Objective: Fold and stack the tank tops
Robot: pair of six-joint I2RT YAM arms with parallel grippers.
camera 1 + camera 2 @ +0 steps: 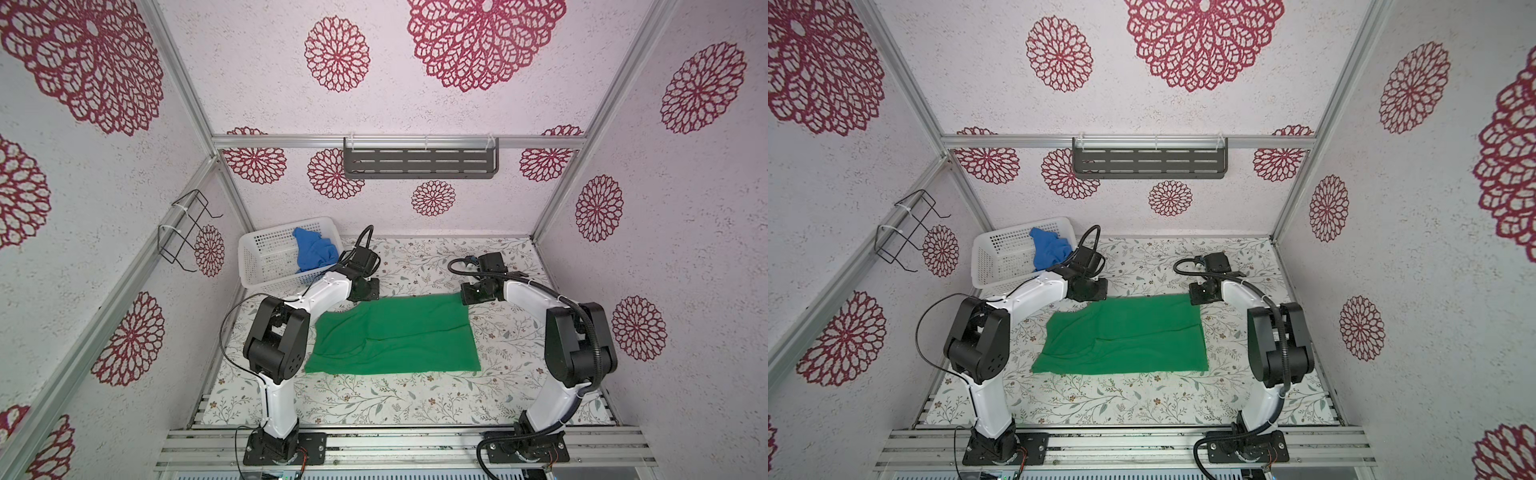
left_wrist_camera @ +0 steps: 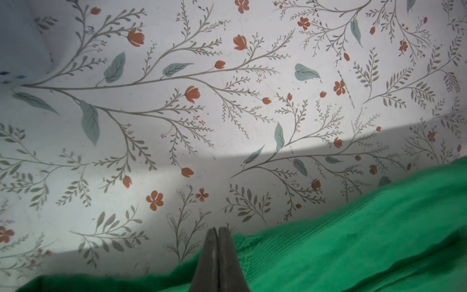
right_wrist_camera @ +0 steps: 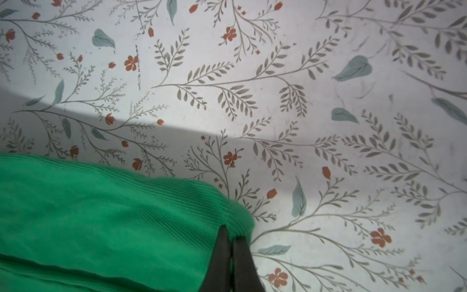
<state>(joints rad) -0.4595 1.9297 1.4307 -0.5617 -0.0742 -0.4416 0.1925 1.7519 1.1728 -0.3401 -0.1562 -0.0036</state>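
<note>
Floral worktop (image 1: 415, 399) bears the green top (image 1: 395, 336), flat at its middle. Left fingers (image 2: 208, 252) and right fingers (image 3: 222, 252) each pinch a far corner (blue top (image 1: 313, 249) lies in the basket (image 1: 266, 249)).

Reaching in from both sides with elbows raised and forearms angled toward each other. Pointing both wrists downward, well apart. Pinching far corners of the green tank top (image 1: 395, 332) with left gripper (image 2: 218, 228) and right gripper (image 3: 231, 233), each clamped tight.
</note>
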